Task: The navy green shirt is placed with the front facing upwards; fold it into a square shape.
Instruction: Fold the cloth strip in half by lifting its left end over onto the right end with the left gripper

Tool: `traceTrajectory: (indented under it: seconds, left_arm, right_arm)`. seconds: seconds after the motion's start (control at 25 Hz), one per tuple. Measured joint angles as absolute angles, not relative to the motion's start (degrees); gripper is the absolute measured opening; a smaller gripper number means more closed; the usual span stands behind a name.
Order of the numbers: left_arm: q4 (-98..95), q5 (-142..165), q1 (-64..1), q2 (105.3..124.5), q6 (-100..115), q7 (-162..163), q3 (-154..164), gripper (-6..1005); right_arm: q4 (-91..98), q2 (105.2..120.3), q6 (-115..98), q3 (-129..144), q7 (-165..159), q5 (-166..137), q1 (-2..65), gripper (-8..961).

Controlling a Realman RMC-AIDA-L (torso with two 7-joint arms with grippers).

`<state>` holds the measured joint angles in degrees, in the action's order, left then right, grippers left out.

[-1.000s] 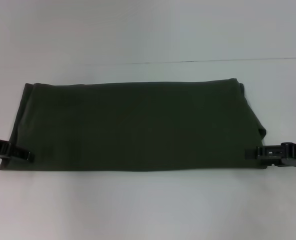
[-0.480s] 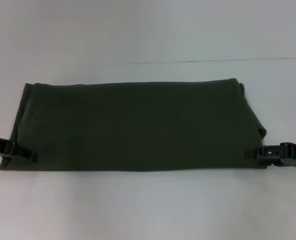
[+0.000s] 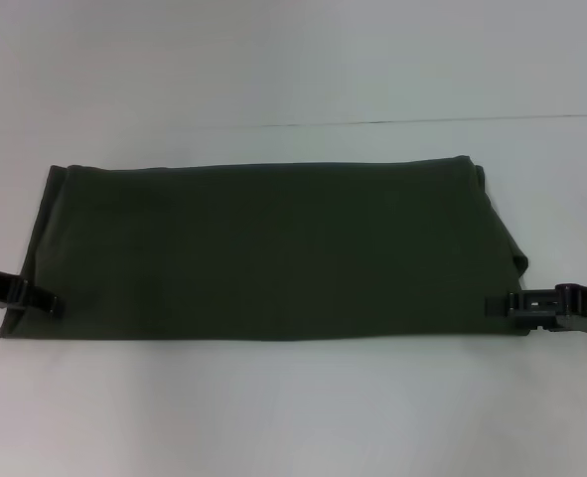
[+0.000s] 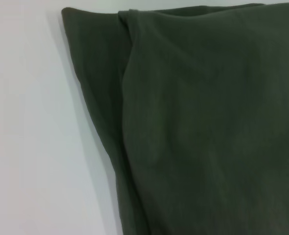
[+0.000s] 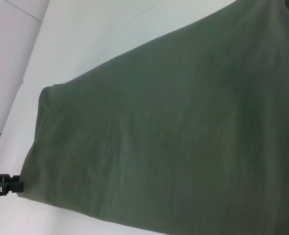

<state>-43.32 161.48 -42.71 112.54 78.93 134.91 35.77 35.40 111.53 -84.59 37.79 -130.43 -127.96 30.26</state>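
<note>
Left gripper (image 3: 47,303): black, low over the white worktop (image 3: 293,407), its tips at the left short edge of the dark olive-green cotton shirt (image 3: 273,248), close to that edge's near corner. The tips overlap the fabric rim in the head view; whether the jaws are pinched on cloth or merely resting there cannot be told. The same gripper (image 5: 5,186) appears far off in the right wrist view as a small black part touching a corner of the shirt (image 5: 173,132).

Right gripper (image 3: 500,304): black, likewise low over the worktop, reaching in from the right with its tips at the shirt's right short edge near the front corner. The tips meet the fabric edge, but the spacing of the jaws, and whether they hold cloth, cannot be told.

The shirt lies flat near the middle of the worktop as a long band, wider than deep, stretched between the two grippers. Only plain green fabric faces upward. At the right end, extra layers project slightly beyond the top layer, forming a stepped edge. The left wrist view shows the shirt (image 4: 208,127) with one folded layer lying over another, the lower one forming a narrow strip along the side beside the bare worktop (image 4: 32,147).

A thin dark seam line (image 3: 442,121) crosses the worktop beyond the shirt.
</note>
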Motion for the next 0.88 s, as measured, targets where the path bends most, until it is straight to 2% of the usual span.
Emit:
traceTrajectory:
  seconds: [0.32, 0.56, 0.68, 0.88]
  left_arm:
    - [-43.3, 161.5, -42.7, 112.65, 78.7, 134.9, 36.0, 328]
    - [-43.3, 161.5, -42.6, 112.67, 78.7, 134.9, 36.0, 104]
    - [-43.3, 161.5, -42.6, 112.67, 78.7, 134.9, 36.0, 85]
    - [-43.3, 161.5, -42.6, 112.67, 78.8, 134.9, 36.0, 52]
  right_arm:
    - [35.5, 111.61, -84.8, 37.8, -130.4, -128.0, 30.3, 854]
    - [35.5, 111.61, -84.9, 37.8, -130.5, -128.0, 30.3, 855]
    - [35.5, 111.4, -85.2, 37.8, -130.9, -128.0, 30.3, 855]
    - [37.7, 109.77, -88.2, 38.0, -134.9, -128.9, 30.7, 855]
